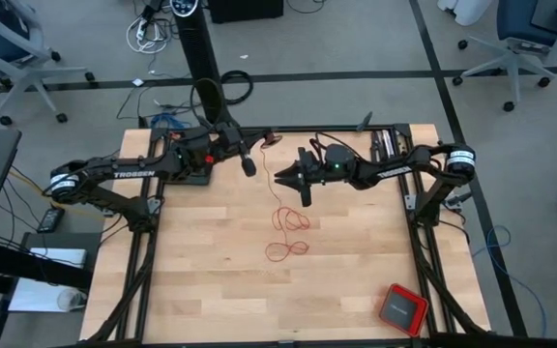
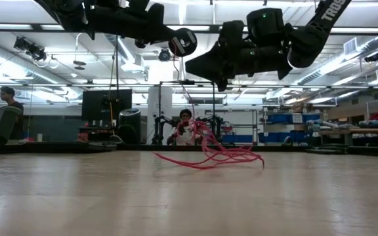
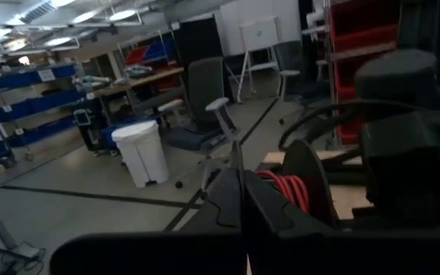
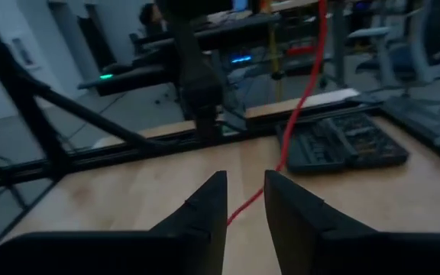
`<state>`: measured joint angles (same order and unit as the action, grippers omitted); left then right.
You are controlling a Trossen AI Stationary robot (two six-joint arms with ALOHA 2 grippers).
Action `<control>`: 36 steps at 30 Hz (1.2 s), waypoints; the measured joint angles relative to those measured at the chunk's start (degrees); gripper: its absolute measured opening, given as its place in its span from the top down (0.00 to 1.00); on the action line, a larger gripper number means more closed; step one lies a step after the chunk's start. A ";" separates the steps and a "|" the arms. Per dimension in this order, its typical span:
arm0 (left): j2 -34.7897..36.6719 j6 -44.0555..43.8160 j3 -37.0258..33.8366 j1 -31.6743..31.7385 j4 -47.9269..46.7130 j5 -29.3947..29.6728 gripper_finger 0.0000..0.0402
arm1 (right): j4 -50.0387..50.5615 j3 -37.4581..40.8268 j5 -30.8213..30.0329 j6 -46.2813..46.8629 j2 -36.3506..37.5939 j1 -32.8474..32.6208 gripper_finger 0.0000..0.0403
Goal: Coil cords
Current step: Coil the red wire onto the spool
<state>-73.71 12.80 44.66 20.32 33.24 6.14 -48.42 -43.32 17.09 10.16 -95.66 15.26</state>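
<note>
The thin red cord (image 1: 288, 220) lies in loose loops on the middle of the wooden table (image 1: 211, 280); in the low view it is a low tangle (image 2: 215, 154). One strand (image 4: 300, 99) rises off the table and leaves the right wrist view at the top. My right gripper (image 1: 280, 178) hovers open above the loops' far end, and the strand shows through the gap of its fingers (image 4: 244, 195). My left gripper (image 1: 249, 164) is shut, raised over the table's far middle. Several red strands (image 3: 285, 189) show right beside its fingers (image 3: 242, 191). My left gripper is shut with red strands (image 3: 277, 183) close beside its fingers; its own fingers hide whether it touches or holds them, so I cannot tell. My right gripper has the rising strand (image 4: 239, 208) showing in its gap; I cannot tell whether a finger touches it.
A red square box with a dark top (image 1: 402, 307) sits near the table's near right corner. A black case (image 4: 342, 141) lies on the table under the left arm. A person (image 2: 186, 128) sits beyond the far edge. The near half of the table holds only the box.
</note>
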 joint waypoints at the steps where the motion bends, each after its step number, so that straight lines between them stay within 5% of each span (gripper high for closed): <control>1: 0.00 -0.15 0.00 0.00 0.44 -0.01 1.00 | 0.06 -0.15 -1.36 -0.65 0.00 -0.40 0.77; 11: -0.61 -1.77 0.00 -0.07 2.32 -0.05 1.00 | -0.55 -0.90 -9.60 -3.44 -0.51 -1.44 0.73; 24: -2.10 -2.98 0.00 -0.17 5.10 1.39 1.00 | -0.92 -5.95 -11.53 -6.37 -6.39 -1.72 0.74; 28: -2.10 -3.02 0.00 -0.17 4.60 1.45 1.00 | -0.09 -5.91 -11.74 -6.45 -6.40 -1.71 0.79; 33: -2.08 -3.03 0.00 -0.17 4.05 1.38 1.00 | 1.51 -5.89 -12.03 -9.02 -6.38 -1.63 0.97; 36: -2.01 -3.32 0.00 -0.17 3.60 -0.27 1.00 | 6.60 -5.17 -17.85 -9.39 -5.19 -0.81 0.98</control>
<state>-75.72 9.48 44.66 20.14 36.84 5.87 -41.82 -48.49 -0.76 0.78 -100.85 14.45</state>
